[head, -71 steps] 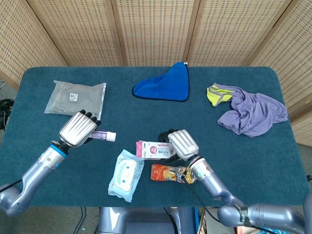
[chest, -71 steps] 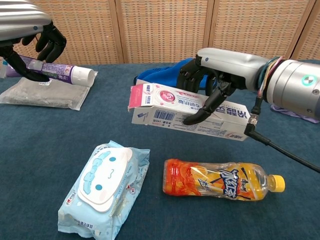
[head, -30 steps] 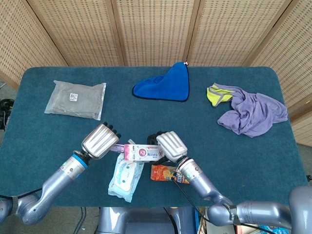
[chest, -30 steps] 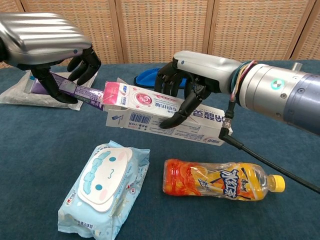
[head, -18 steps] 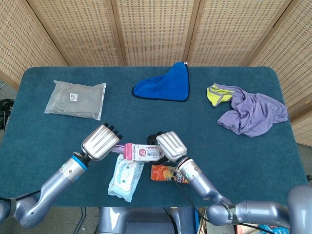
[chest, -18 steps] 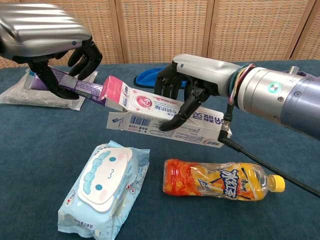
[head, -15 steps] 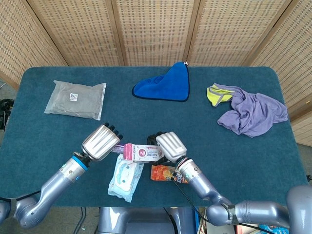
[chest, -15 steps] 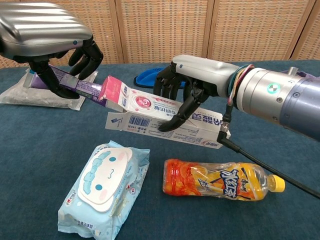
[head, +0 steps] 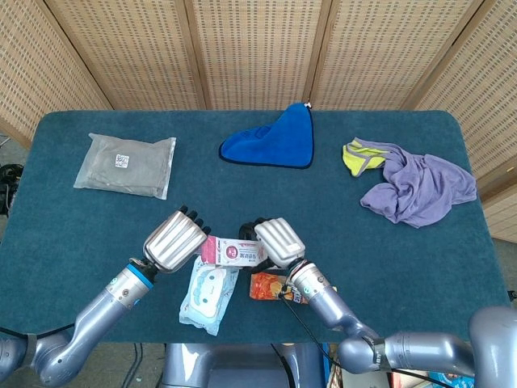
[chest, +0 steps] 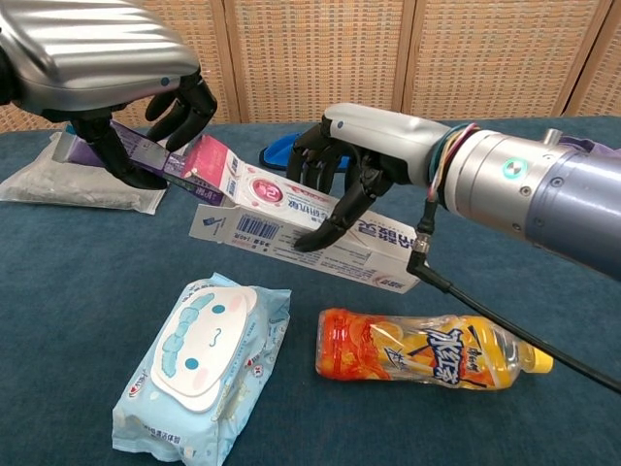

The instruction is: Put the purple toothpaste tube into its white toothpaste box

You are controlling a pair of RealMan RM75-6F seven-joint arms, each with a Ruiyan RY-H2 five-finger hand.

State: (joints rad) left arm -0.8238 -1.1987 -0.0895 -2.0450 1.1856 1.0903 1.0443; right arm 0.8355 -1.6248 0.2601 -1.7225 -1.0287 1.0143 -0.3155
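Observation:
My right hand (chest: 361, 160) (head: 272, 239) grips the white toothpaste box (chest: 296, 228) (head: 237, 251) in the air, its pink-flapped open end pointing left. My left hand (chest: 107, 73) (head: 174, 239) holds the purple toothpaste tube (chest: 131, 148) by its tail end. The tube's cap end is hidden behind the box's open flap, right at the mouth. How deep it reaches inside the box cannot be seen. In the head view the two hands sit close together above the table's near edge.
Below the box lie a blue wet-wipes pack (chest: 204, 363) and an orange drink bottle (chest: 427, 349). A grey pouch (head: 125, 164) lies far left, a blue cloth (head: 275, 139) at the back centre, purple and yellow clothes (head: 408, 184) at the right. A black cable (chest: 505, 325) trails from my right wrist.
My left hand has moved right, pushing the tube's cap end from open air into the box's mouth. The box has tipped so its open end sits higher and further left.

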